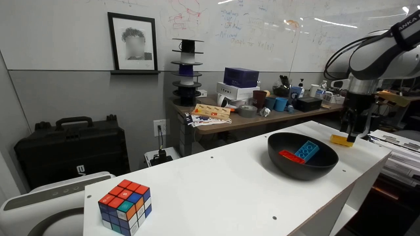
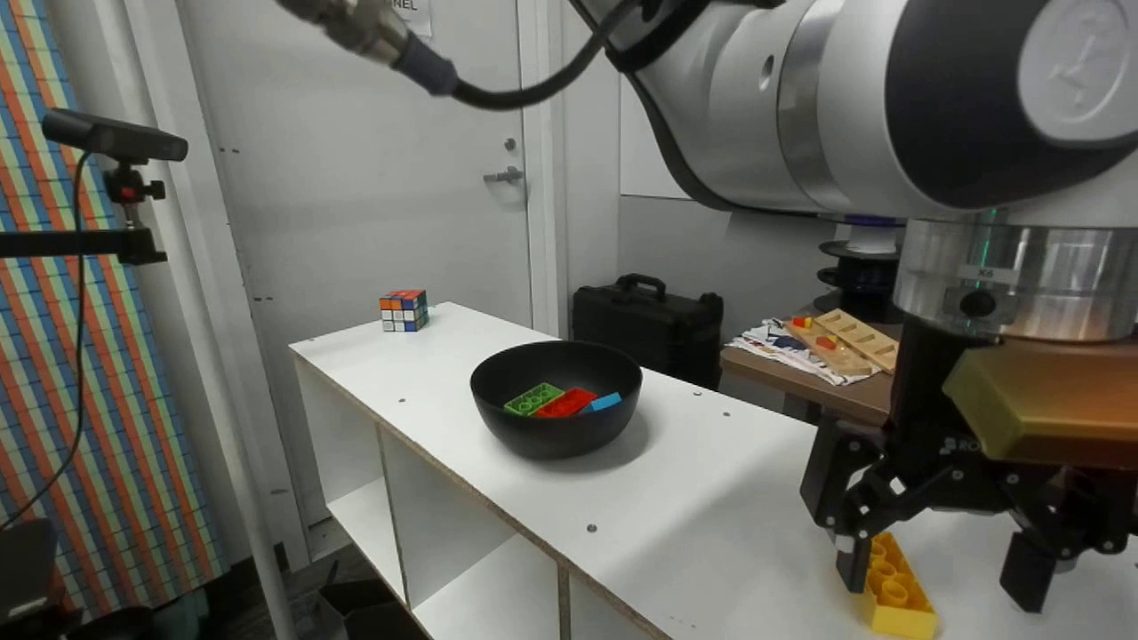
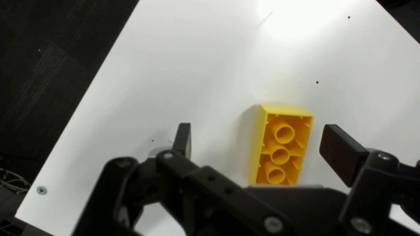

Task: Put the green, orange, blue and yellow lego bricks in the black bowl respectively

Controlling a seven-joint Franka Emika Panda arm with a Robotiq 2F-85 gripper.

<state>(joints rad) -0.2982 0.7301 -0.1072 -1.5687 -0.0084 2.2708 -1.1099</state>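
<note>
One yellow brick (image 3: 280,146) short of the set in the black bowl (image 2: 542,436), seemingly; hovering with the gripper (image 2: 941,578) spread wide and empty, framing that brick on the white tabletop (image 3: 197,65) with long axis roughly square to the closing line, but closer to one finger (image 3: 343,152) than its mate, so probably needing a shift that way

A puzzle cube (image 1: 125,207) sits on the white desk (image 1: 210,190); a framed portrait (image 1: 135,42) stands on a black ledge (image 1: 135,72).
</note>
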